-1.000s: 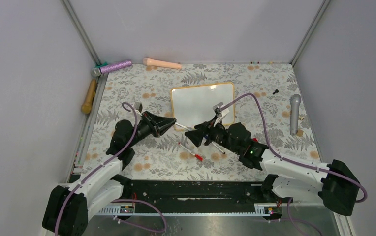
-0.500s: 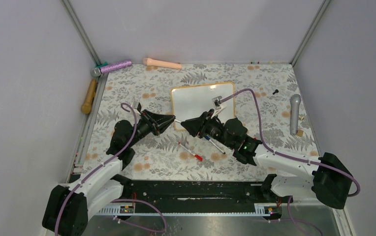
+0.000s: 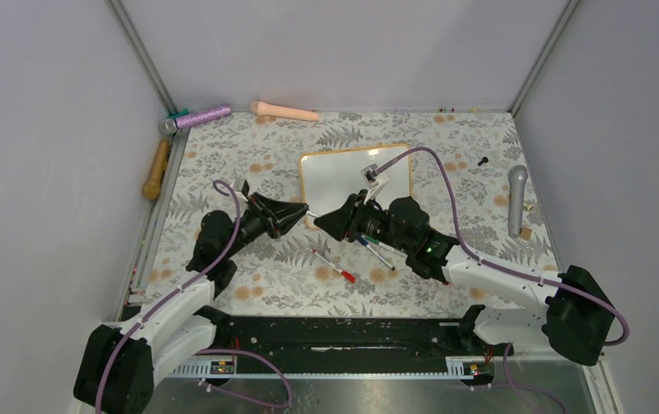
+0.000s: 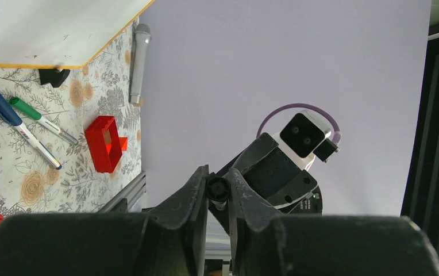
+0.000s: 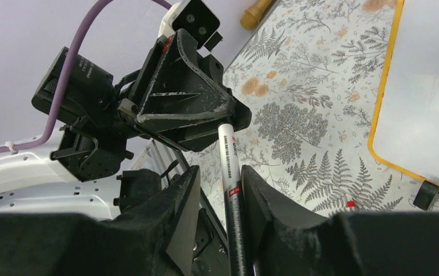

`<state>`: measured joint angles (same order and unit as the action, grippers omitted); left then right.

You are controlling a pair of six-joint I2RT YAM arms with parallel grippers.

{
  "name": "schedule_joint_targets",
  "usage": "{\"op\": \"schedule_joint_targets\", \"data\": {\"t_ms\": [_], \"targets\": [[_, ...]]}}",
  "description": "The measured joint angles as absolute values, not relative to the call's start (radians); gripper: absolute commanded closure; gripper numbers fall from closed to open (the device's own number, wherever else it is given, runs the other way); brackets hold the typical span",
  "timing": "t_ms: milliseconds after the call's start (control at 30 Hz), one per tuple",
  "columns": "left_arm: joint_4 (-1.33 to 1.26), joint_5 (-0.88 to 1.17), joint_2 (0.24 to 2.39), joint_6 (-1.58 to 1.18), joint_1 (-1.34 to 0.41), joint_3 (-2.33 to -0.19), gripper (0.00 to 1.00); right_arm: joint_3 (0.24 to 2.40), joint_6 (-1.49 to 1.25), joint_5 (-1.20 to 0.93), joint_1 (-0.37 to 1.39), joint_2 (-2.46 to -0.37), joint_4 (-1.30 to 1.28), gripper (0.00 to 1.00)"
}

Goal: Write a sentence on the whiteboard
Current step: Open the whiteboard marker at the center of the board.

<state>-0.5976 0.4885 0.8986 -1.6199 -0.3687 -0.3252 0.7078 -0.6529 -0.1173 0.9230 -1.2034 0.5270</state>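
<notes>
The whiteboard [image 3: 356, 177] lies flat at the table's middle, light-wood frame, surface blank; no sentence shows on it. It also shows in the left wrist view [image 4: 33, 29] and the right wrist view [image 5: 424, 86]. My left gripper [image 3: 304, 210] is shut on the white end of a black-capped marker [image 4: 218, 188]. The marker [image 5: 230, 167] runs from there into my right gripper [image 5: 220, 178], whose jaws stand open around its barrel; the barrel rests against one finger. The right gripper [image 3: 326, 226] meets the left one just below the board's near left corner.
A red-capped marker [image 3: 335, 266] and blue and green markers [image 3: 376, 250] lie on the floral cloth near the right arm. A red block [image 4: 105, 144], a grey microphone [image 3: 516, 200], a purple microphone [image 3: 197, 116], a peach handle [image 3: 283, 110] and a yellow handle [image 3: 155, 168] lie around the edges.
The right arm has swung left towards the left gripper, and its open jaws now stand around the marker that the left gripper holds. The left arm has hardly moved.
</notes>
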Motion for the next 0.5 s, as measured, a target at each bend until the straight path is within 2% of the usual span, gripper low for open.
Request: {"op": "schedule_joint_targets", "data": {"t_ms": [233,500], "targets": [[-0.597,0.499,0.899,-1.62,-0.369,-0.326,1.0,0.709,-0.658,-0.171,0.902,-1.203,0.504,0.74],[-0.603,0.501,0.899,-1.622,-0.369,-0.327,1.0,0.709,-0.668,-0.178,0.897,-1.208,0.519,0.7]]}}
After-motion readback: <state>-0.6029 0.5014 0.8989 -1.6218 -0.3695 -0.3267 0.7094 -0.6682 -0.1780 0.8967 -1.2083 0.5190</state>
